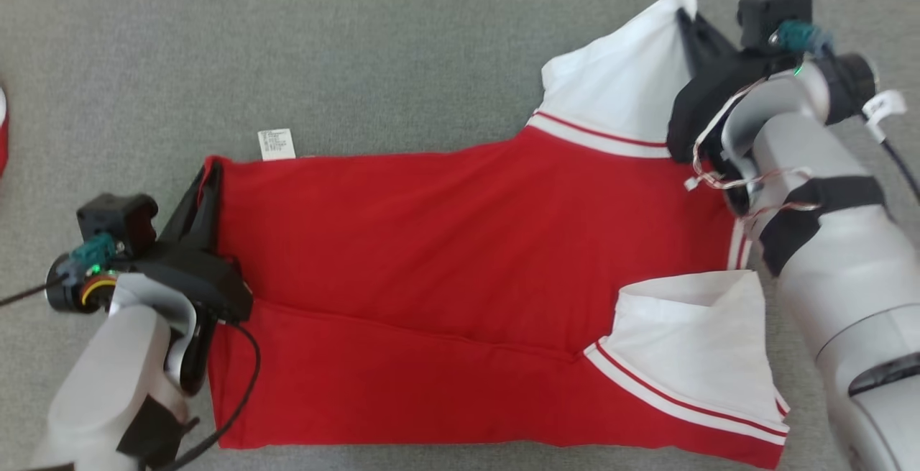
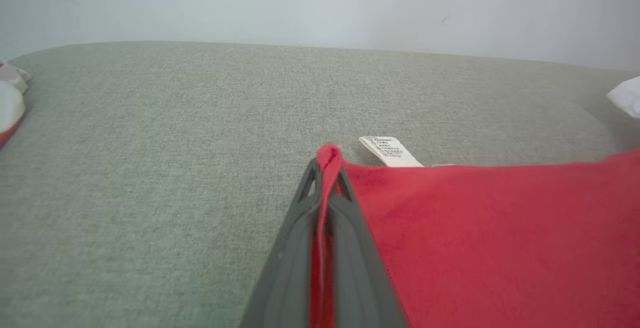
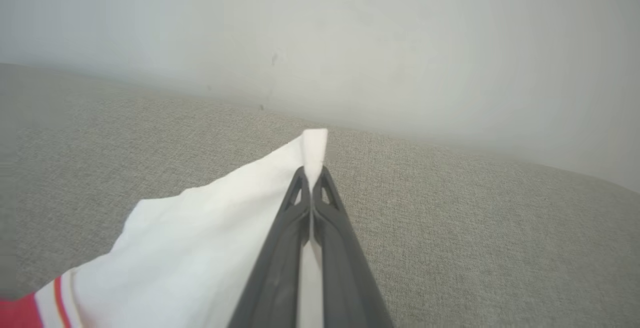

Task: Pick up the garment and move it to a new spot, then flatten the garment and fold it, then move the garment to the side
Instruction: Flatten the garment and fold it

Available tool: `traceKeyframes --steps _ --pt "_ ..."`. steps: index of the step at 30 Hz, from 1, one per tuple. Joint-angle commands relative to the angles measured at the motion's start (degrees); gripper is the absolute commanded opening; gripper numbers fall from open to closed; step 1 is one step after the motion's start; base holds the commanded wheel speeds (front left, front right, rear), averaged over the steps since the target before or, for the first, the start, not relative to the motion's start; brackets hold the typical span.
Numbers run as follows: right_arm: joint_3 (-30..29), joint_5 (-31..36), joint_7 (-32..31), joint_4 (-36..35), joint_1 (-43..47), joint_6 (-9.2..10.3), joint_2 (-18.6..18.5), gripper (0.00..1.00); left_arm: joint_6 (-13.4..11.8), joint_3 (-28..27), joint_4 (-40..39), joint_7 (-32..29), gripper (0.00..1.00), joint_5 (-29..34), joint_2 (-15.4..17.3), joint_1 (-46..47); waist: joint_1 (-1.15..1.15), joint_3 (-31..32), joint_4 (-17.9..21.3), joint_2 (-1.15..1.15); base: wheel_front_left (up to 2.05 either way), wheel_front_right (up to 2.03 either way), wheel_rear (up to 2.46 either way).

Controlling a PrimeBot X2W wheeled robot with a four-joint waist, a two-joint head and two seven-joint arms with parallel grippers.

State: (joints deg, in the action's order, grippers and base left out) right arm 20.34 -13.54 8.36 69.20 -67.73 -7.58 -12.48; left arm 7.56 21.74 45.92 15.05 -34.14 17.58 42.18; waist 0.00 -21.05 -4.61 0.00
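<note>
Grey woven surface (image 1: 431, 39) beneath a red garment (image 1: 445, 241) with white sleeves.

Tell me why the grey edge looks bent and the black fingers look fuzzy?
Left wrist view: the wide lens bows the surface's far edge, and the fingers sit too close to focus, while the label is sharper. Right wrist view: same bend, hazy wall. Head view: soft even light, no glare on the shirt.
</note>
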Motion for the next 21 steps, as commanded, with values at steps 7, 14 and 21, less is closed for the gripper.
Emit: traceKeyframes --steps 7,14,21 --pt "1.3 -4.2 4.3 -3.5 7.1 0.15 1.0 0.0 -0.1 -3.3 -2.8 0.2 0.0 3.0 -0.4 -6.3 0.0 6.5 2.8 0.0 0.0 0.0 0.0" --pt "3.8 -10.5 5.9 -11.3 16.7 0.15 -0.1 0.0 -0.1 -7.1 -5.8 0.2 0.0 5.5 0.0 -13.0 0.0 11.2 5.2 0.0 0.0 0.0 0.0" --pt "3.4 -15.6 6.5 -20.7 27.9 0.15 -1.9 0.0 -0.1 -10.2 -8.7 0.2 0.0 7.1 -0.5 -19.6 0.0 14.1 7.1 0.0 0.0 0.0 0.0"
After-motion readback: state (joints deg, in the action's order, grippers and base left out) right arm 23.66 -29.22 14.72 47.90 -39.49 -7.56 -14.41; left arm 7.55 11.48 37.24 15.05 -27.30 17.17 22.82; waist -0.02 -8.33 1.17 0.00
